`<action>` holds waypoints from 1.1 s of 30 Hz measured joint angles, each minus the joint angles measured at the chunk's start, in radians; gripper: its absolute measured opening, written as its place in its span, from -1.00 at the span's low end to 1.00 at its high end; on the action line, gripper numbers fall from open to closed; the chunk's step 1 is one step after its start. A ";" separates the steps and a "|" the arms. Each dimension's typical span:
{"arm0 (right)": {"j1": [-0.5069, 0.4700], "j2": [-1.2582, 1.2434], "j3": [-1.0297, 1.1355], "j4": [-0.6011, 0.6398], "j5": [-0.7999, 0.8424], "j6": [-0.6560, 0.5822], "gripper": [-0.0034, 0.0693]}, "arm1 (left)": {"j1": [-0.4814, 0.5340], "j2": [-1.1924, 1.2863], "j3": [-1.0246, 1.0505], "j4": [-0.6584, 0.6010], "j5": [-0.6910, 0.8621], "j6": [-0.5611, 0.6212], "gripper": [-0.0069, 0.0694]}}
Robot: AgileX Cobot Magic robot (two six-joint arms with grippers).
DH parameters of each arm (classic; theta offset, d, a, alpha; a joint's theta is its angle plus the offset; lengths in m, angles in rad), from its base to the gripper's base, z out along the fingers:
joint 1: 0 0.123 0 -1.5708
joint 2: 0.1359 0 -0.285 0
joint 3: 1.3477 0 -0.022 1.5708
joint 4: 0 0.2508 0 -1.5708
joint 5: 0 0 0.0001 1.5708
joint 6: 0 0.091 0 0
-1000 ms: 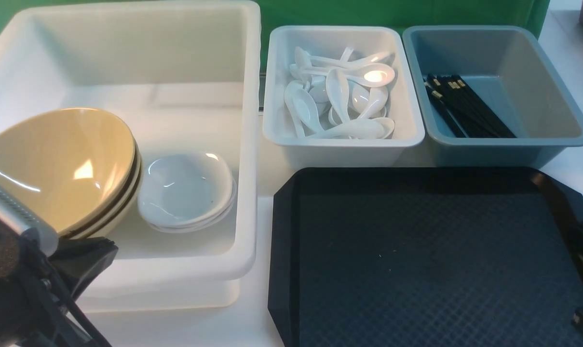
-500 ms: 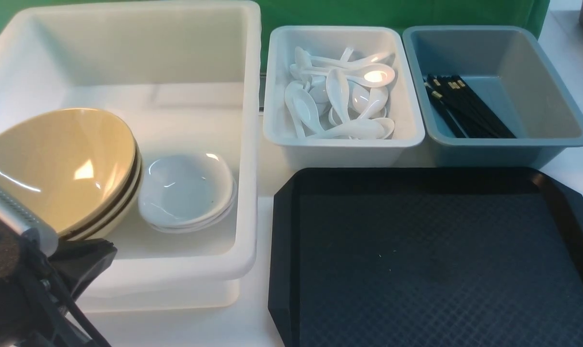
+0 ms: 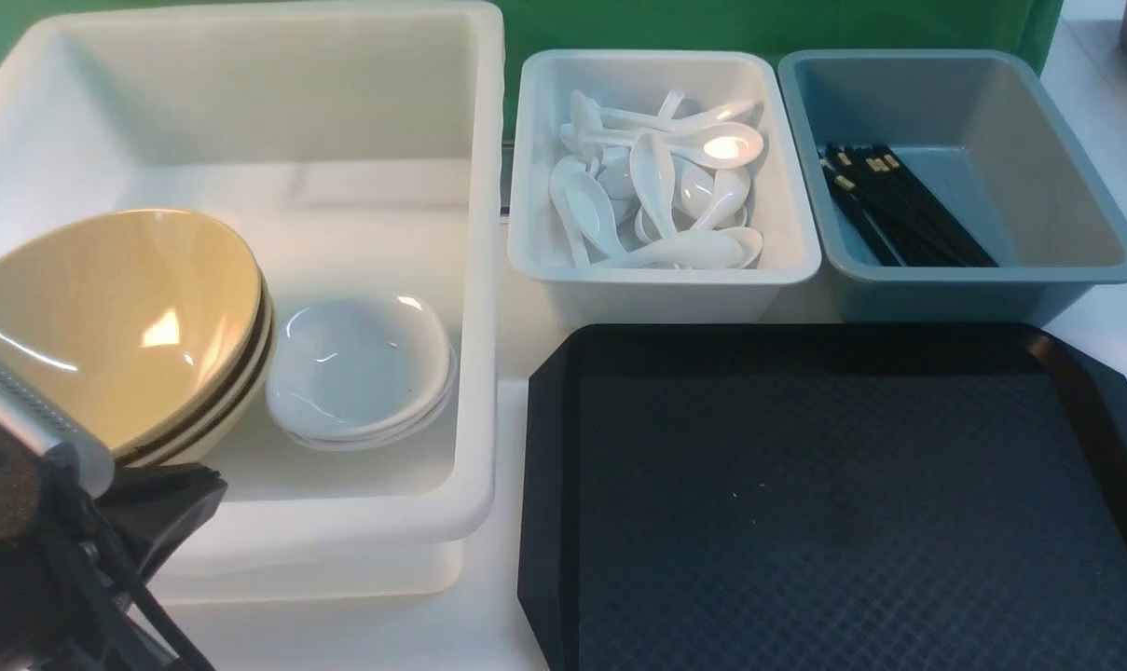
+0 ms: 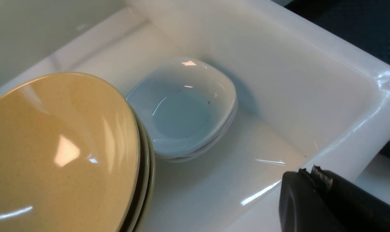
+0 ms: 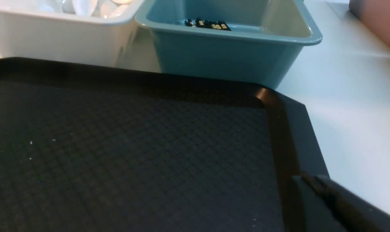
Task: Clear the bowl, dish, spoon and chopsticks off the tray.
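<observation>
**Tray bare, dishes binned**

Three tan bowls sit nested and tilted in the big white tub; the top bowl is wide, glossy and speckled, just ahead of the left claw. Touching the stack, on its right side, are three stacked white dishes — the top dish shallow, rounded-square, with a tiny dark speck inside. The tub's near wall stands between claw and crockery. The left claw's fingers look pressed together, holding nothing.

Further off, a smaller white bin holds a heap of white spoons, too tangled to count. The grey-blue bin holds a bundle of black chopsticks with gold bands.

The black tray lies on the white bench, its diamond-textured surface flecked with crumbs. The right claw hovers over the tray's corner — only a dark edge shows, so I cannot tell its opening.
</observation>
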 joint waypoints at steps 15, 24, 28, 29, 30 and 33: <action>0.000 0.000 0.000 0.000 0.001 -0.011 -0.72 | 0.000 -0.003 0.002 0.000 -0.001 0.000 -0.85; -0.002 0.000 0.000 0.000 0.002 -0.011 -0.69 | 0.123 -0.273 0.191 0.139 -0.164 -0.078 -0.85; -0.002 0.000 0.000 0.000 0.003 -0.011 -0.69 | 0.301 -0.409 0.357 0.093 -0.434 -0.084 -0.85; -0.002 0.000 0.000 0.000 0.003 -0.011 -0.68 | 0.340 -0.433 0.396 0.062 -0.485 -0.085 -0.85; -0.002 0.000 0.000 0.000 0.003 -0.011 -0.68 | 0.386 -0.459 0.446 0.014 -0.544 -0.086 -0.85; -0.002 0.000 0.000 0.000 0.003 -0.011 -0.67 | 0.482 -0.529 0.513 -0.120 -0.542 -0.081 -0.85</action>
